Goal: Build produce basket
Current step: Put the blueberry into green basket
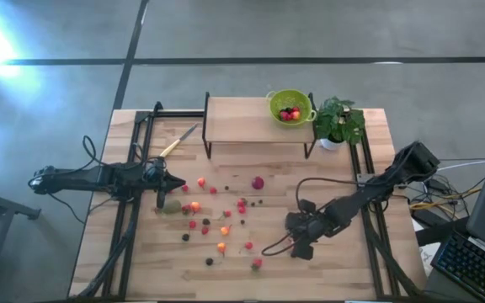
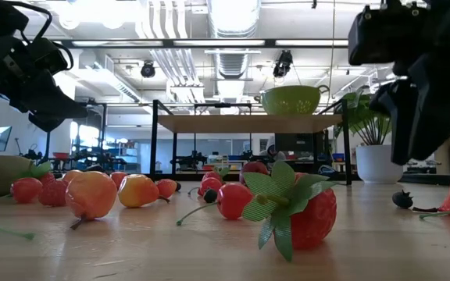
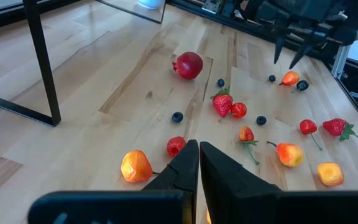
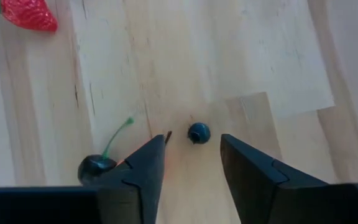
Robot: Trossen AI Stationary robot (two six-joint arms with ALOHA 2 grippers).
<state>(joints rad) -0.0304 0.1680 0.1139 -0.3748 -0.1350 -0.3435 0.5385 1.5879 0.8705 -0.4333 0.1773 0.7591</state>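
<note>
Between the spread fingers of the right gripper a blueberry lies on the table, just ahead of the tips, a dark cherry beside one finger. This looks like the pick-up step: lower, close on the blueberry, then carry it to the produce basket on the shelf, well beyond. The left gripper, pressed together, waits over scattered fruit.

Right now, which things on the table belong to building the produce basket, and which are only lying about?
For the job: green colander on the shelf; scattered berries; kiwi; blueberry before the right gripper.
Lying about: potted plant; yellow-handled knife.
</note>
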